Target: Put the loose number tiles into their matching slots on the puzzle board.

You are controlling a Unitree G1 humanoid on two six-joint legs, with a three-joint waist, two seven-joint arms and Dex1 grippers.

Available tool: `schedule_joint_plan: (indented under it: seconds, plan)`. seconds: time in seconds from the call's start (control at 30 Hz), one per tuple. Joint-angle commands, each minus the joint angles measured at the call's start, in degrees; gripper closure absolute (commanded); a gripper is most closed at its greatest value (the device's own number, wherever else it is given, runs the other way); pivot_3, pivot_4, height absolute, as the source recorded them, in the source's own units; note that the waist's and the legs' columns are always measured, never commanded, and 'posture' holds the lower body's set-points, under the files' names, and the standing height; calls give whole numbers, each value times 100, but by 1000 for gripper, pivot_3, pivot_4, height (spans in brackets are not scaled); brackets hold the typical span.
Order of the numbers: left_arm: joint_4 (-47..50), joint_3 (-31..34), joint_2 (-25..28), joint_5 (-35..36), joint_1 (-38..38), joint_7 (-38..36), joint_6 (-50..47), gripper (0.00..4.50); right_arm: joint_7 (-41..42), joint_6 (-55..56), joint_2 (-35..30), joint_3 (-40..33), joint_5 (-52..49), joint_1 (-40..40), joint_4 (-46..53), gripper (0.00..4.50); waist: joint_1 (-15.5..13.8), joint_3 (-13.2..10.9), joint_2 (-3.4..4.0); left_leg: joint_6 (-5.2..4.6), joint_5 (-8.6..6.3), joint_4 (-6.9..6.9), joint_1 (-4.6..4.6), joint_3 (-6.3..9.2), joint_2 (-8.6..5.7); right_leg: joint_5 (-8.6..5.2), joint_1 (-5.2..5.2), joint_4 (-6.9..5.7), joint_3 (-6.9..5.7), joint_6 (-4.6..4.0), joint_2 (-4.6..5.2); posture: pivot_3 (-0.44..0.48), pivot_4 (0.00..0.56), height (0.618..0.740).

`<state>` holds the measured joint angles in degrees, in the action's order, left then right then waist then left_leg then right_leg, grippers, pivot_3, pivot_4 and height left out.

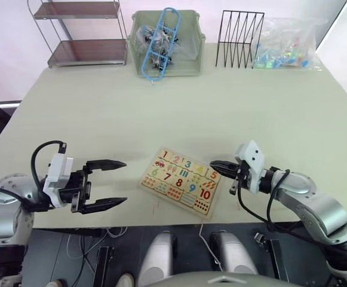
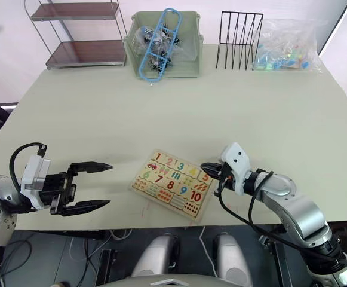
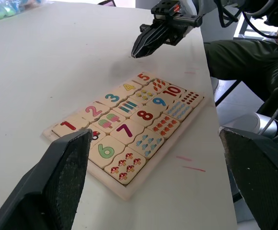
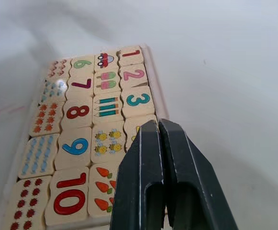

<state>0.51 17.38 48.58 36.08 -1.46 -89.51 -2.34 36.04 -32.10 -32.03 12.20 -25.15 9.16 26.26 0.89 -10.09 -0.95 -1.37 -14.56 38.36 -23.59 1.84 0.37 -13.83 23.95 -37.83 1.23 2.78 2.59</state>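
The flat rectangular light-wood puzzle board [image 1: 182, 181] is lying on the pale surface [image 1: 161, 113] between both grippers, its number tiles 1 to 5 [image 3: 105, 109] sitting in their slots. The left gripper [image 1: 108, 183] is holding its jaws wide open; the right gripper [image 1: 214, 165] is hovering beside tile 5, jaws closed, gripping nothing.

Left gripper [image 1: 114, 182] hangs low at the robot's left, its two black fingers spread wide apart and pointing inward. Right gripper [image 1: 214, 165] reaches inward from the right, fingers pressed together, empty.
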Motion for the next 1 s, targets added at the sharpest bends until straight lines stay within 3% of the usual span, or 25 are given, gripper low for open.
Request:
schedule_joint_plan:
  seconds: [0.03,0.57,0.83,1.0]
  plan:
    - [104,65,1,28,-46,25,12,0,210,442,75,-5,170,-63,-139,4447,-3,0,0,0,0,0,0,0,0,0,0,0,0,0,0,0,150,739]
    - [65,75,31,33,-23,42,9,0,534,616,129,321,880,-217,-806,4447,-9,1,-1,0,0,0,13,-1,0,0,-10,-5,2,-1,0,0,150,739]
    - [98,77,4,18,-56,89,28,0,554,1273,365,-61,781,-244,-620,4447,-8,0,0,0,0,0,33,-4,0,0,-28,-7,6,-1,0,0,150,739]
    - [46,199,-109,-14,-114,540,-69,0,559,1598,352,-513,639,-480,-556,4447,-15,0,0,0,0,-1,33,-5,-1,0,-28,-6,7,-1,1,0,150,739]
